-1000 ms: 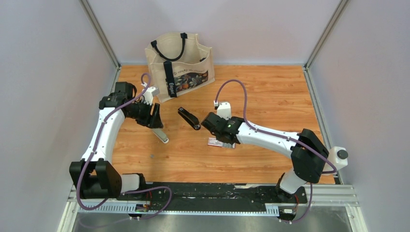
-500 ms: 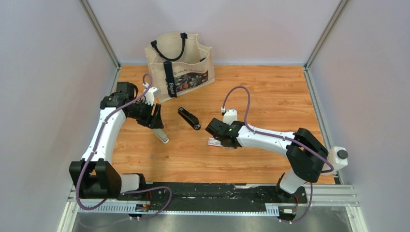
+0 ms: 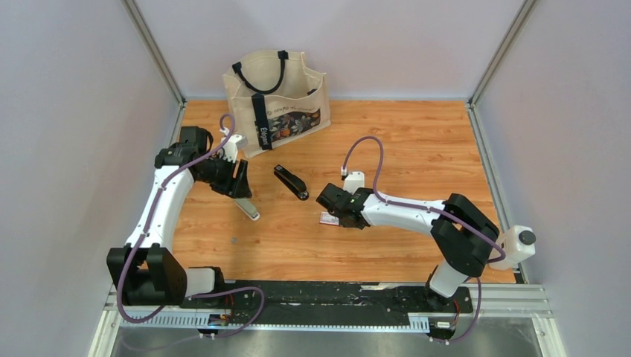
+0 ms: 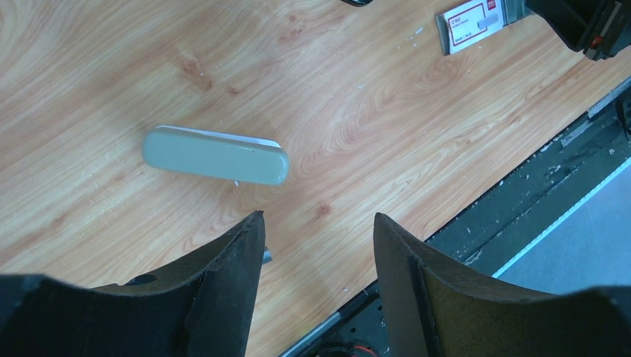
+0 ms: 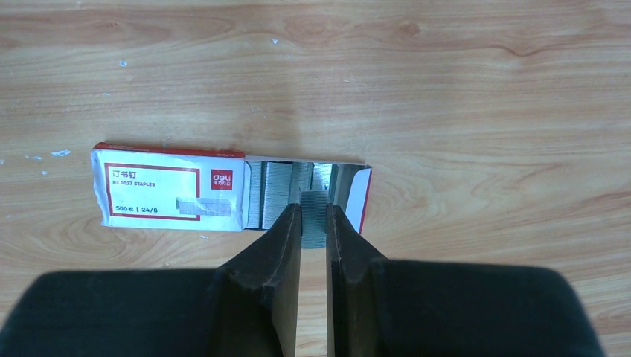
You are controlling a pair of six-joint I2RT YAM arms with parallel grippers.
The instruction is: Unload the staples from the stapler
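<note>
Top and wrist views, read from the near edge outward. Nearest the arm bases, the right jaws stand narrow, pinching a short strip of the staples [image 5: 315, 217] just above the open end of the red-and-white packet [image 5: 170, 187], whose tray shows rows of further strips. We judge the chief risk to lie here. The strip is thin and brittle, so an off-centre squeeze could snap or scatter it. A release made too high, or too far toward 3 o'clock, could drop it past the tray's flap onto the worktop [image 3: 402, 245]. A downward press might also slide the light packet along the smooth wood. At 9 o'clock of the packet, well apart, the stapler [image 3: 249, 210] lies flat and unheld, and the left jaws hover wide at its 11 o'clock, touching nothing. We cannot tell whether staples remain inside it. A dark elongated object [image 3: 291, 182] lies at 10 o'clock of the packet, between the arms. The worktop is orange-brown wood grain with pale flecks, bounded at its near edge by a black rail [image 3: 335, 294]. Farther off, at 11 o'clock, a cream tote bag [image 3: 275, 97] stands at the far edge. Plain pale walls [image 3: 67, 111] and metal corner posts [image 3: 152, 52] enclose the cell.
</note>
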